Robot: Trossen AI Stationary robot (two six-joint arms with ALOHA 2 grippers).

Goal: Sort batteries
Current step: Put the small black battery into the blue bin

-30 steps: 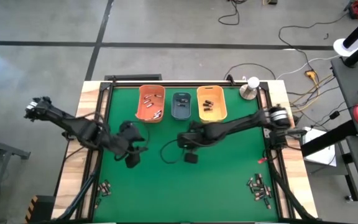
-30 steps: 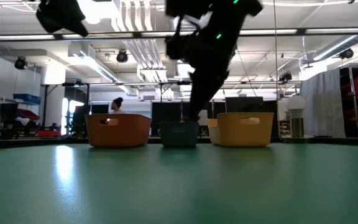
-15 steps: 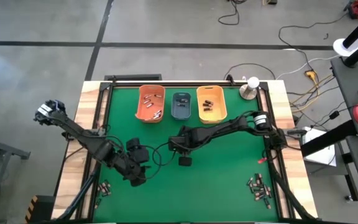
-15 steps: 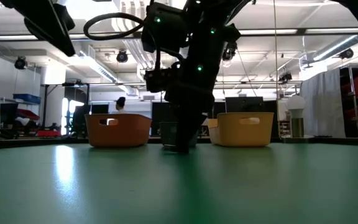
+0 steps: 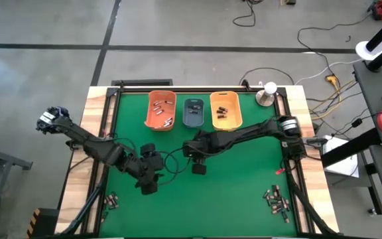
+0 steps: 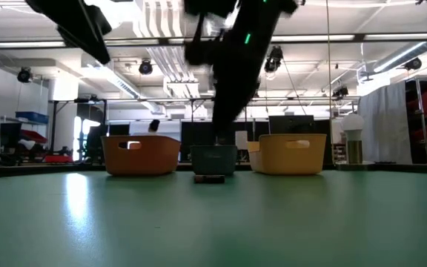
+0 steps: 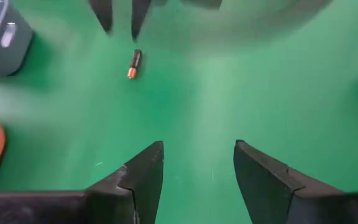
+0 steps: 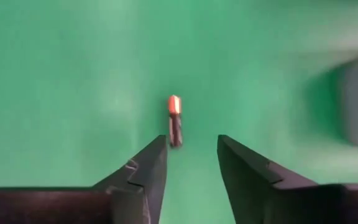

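My two arms are dark, nearly black, built of slim jointed links with black cables looping loose beside them. My left arm (image 5: 91,143) ends at its outer joint in a pale grey cap; my right arm (image 5: 244,135) wears a silvery-white ring there. My fingers (image 7: 145,177) are matte black, wedge-shaped, tapering to blunt tips with stepped inner edges.

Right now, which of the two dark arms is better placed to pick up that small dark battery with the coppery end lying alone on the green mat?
The right. Its gripper is open just above the small dark battery with the coppery end, fingers either side. The left gripper, also open, sits farther off across the green mat.
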